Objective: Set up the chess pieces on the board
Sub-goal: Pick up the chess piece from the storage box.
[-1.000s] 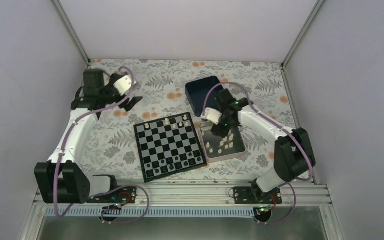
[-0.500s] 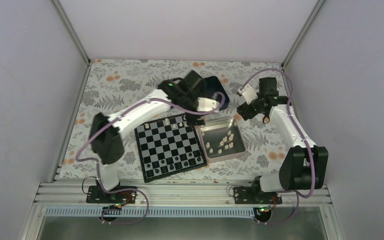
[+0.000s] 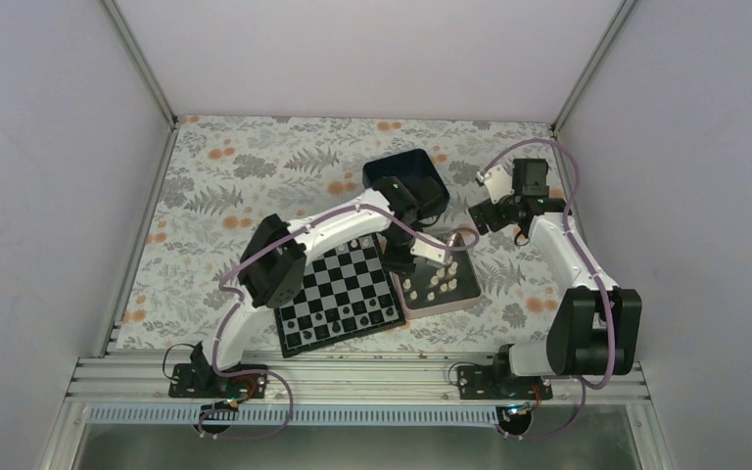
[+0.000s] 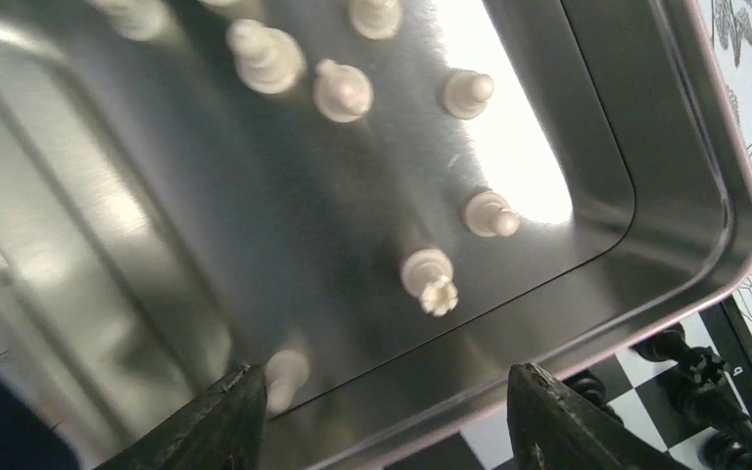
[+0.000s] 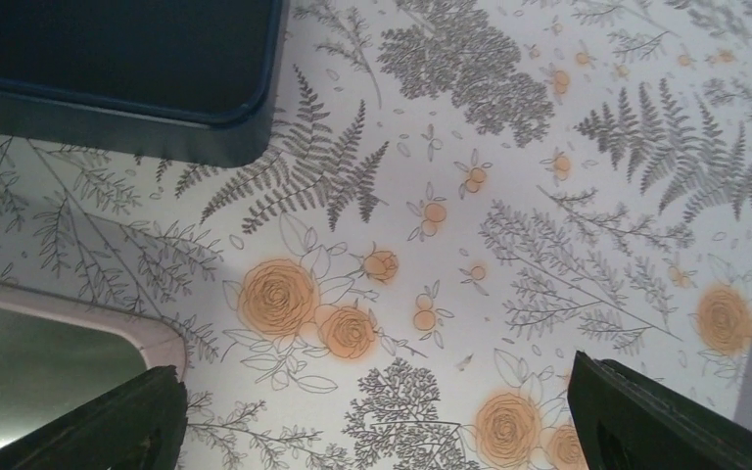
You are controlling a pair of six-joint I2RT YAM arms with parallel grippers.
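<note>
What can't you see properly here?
Top view: the left arm hides the board's far right corner and part of the tin; the pieces are too small to name.
Left wrist view: one piece by the finger is blurred.
Right wrist view: the edge cuts off the box and tin.

A desk (image 3: 225,186) is being covered by a cloth printed with grey ferns and orange flowers. A silver rectangular tin (image 3: 441,305) is being lit brightly on its right half, with a dark blue square box (image 3: 392,168) lying just behind. Tiny black chess pieces (image 4: 690,357) are being shown just past the tin's rim.
</note>
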